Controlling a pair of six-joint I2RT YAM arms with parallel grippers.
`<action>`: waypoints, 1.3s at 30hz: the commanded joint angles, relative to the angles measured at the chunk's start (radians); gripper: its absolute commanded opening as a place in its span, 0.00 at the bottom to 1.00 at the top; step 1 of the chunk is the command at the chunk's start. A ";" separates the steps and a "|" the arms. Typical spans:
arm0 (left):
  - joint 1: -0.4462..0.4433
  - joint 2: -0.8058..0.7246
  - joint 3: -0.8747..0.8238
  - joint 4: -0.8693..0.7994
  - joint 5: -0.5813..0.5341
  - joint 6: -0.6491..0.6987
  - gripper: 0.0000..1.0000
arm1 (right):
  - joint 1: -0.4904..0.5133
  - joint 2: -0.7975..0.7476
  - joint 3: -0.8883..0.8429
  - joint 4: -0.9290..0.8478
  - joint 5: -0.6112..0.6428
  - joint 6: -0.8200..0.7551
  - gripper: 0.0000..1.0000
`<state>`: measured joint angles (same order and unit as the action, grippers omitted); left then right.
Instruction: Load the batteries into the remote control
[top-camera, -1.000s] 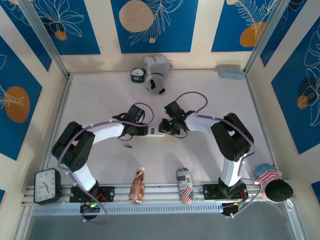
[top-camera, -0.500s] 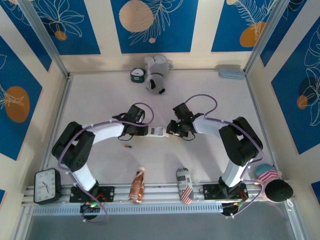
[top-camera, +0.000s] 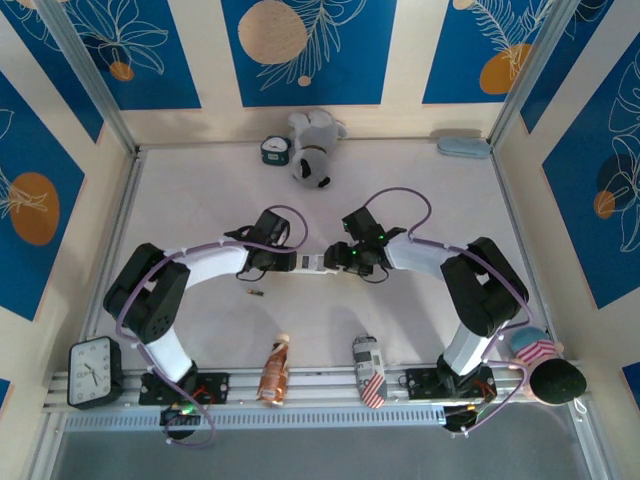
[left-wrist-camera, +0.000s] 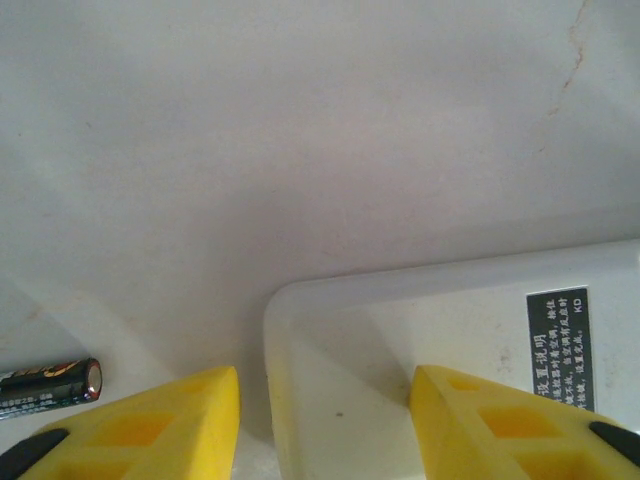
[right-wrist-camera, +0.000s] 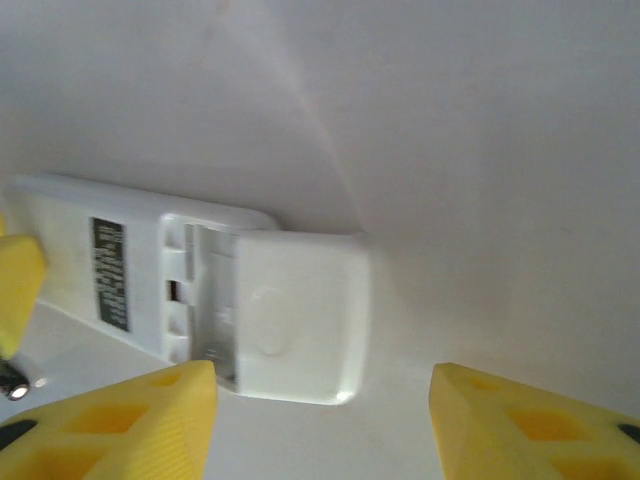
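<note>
A grey plush toy (top-camera: 313, 148) lies at the desk's (top-camera: 200, 200) far edge; small dark clock (top-camera: 274, 150) just left of it; pale blue case (top-camera: 463, 147) well right.

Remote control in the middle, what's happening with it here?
The remote control lies back-up on the table, its cover partly over the battery bay. The right gripper hangs open by the cover, not gripping it. The left gripper is at the remote's other end; grip unclear. One battery lies loose nearby.
</note>
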<state>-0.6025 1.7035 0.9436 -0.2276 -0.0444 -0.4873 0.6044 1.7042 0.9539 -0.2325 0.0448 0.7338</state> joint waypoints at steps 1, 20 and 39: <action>-0.013 0.010 0.013 -0.041 0.006 0.018 0.49 | 0.016 0.027 0.036 -0.034 -0.002 -0.021 0.59; -0.013 0.012 0.014 -0.039 0.011 0.022 0.49 | 0.043 0.100 0.086 -0.092 0.062 -0.030 0.48; -0.013 0.014 0.026 -0.047 0.010 0.024 0.49 | -0.023 -0.018 -0.021 -0.107 0.135 -0.014 0.45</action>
<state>-0.6044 1.7035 0.9478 -0.2340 -0.0456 -0.4866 0.5858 1.7065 0.9485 -0.3122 0.1616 0.7155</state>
